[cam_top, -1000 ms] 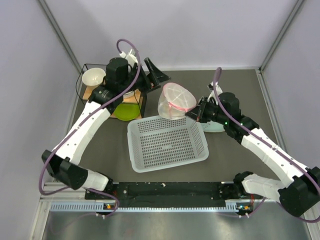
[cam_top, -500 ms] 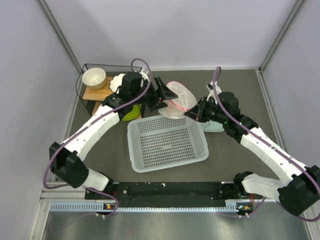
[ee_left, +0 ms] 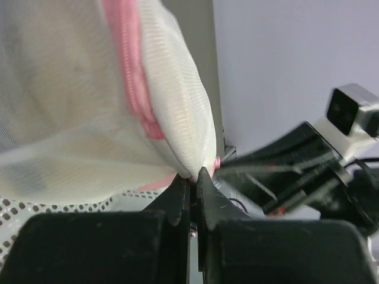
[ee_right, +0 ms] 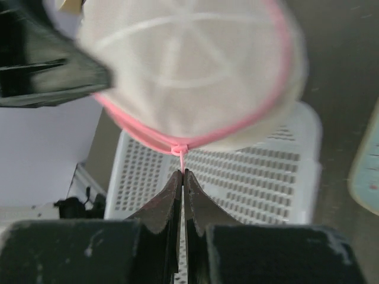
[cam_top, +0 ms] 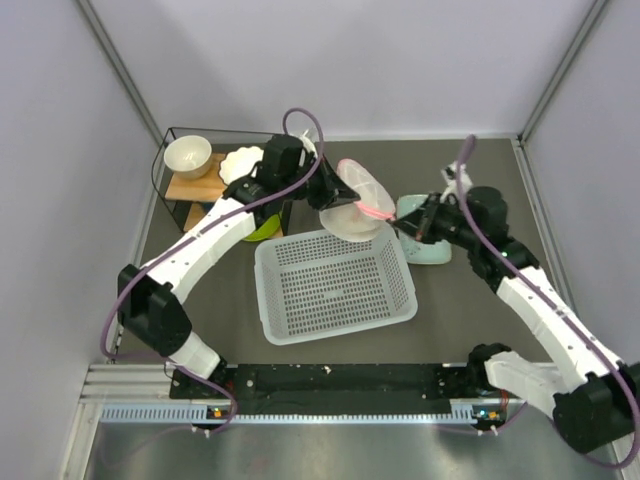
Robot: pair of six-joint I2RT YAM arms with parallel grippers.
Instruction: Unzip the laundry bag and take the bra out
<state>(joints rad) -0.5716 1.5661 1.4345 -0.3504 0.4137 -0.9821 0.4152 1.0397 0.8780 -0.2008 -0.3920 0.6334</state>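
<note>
The laundry bag [cam_top: 360, 196], a white mesh pod with a pink zip rim, hangs above the far edge of the white basket [cam_top: 335, 290]. My left gripper [cam_top: 343, 196] is at its left side, shut on a fold of mesh by the pink rim [ee_left: 193, 176]. From the right, my right gripper [cam_top: 404, 222] is shut on the thin pink zip pull [ee_right: 180, 157] that hangs from the rim; its tips [ee_right: 183, 172] pinch the cord. The bag [ee_right: 189, 65] fills the upper right wrist view. The bra is hidden.
A pale mint tray [cam_top: 432, 250] lies under the right arm. At the back left a black wire rack [cam_top: 175, 140] holds a white bowl [cam_top: 187, 155], with a green bowl [cam_top: 262, 226] beside it. Grey walls close in the table on three sides.
My left arm came down to the bag and shut on its mesh. The right gripper drew back to the right with the zip pull, and the bag tilted.
</note>
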